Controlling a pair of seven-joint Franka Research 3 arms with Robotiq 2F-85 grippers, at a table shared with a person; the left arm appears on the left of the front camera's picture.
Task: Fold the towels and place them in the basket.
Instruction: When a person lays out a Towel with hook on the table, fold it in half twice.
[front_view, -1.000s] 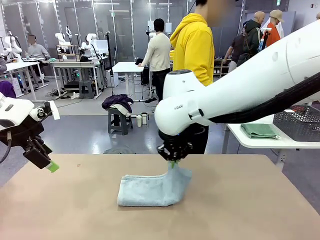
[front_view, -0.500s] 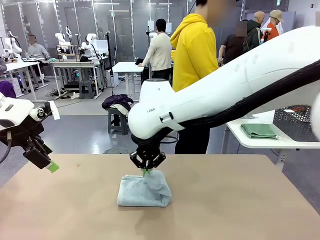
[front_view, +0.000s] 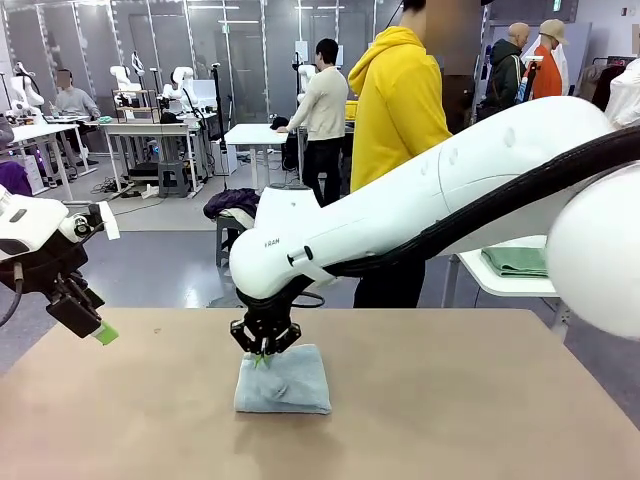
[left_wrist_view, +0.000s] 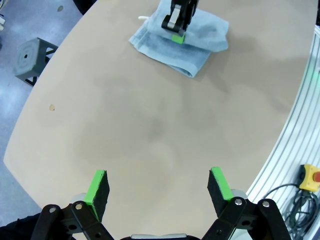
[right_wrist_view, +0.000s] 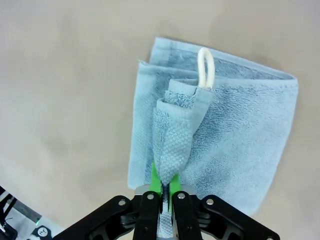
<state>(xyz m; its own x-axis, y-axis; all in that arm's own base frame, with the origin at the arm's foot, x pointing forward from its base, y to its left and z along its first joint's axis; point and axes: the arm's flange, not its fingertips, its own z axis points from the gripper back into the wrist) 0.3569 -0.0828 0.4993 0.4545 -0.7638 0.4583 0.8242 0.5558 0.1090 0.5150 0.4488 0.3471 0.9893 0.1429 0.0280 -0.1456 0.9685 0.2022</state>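
A pale grey-blue towel (front_view: 285, 381) lies folded on the brown table (front_view: 480, 420), left of the middle. My right gripper (front_view: 260, 359) is shut on the towel's folded-over edge, low over its left end. From the right wrist camera the pinched edge of the towel (right_wrist_view: 235, 135) runs up from the gripper (right_wrist_view: 164, 186), with a white loop tag (right_wrist_view: 205, 66) at its tip. My left gripper (front_view: 104, 334) hangs open above the table's left edge. The left wrist view looks between the open gripper (left_wrist_view: 158, 187) across bare table to the towel (left_wrist_view: 200, 42) and the right gripper (left_wrist_view: 176, 35) beyond. The basket is out of view.
A person in a yellow hoodie (front_view: 400, 110) stands at the far side of the table. Behind on the right, a white side table (front_view: 500, 285) holds a folded green cloth (front_view: 518, 261). The table's edge (left_wrist_view: 30, 107) curves past the left gripper.
My right gripper has carried the towel's right end leftward over the rest, folding it in half, and has come down low at the left end. The left arm has stayed still.
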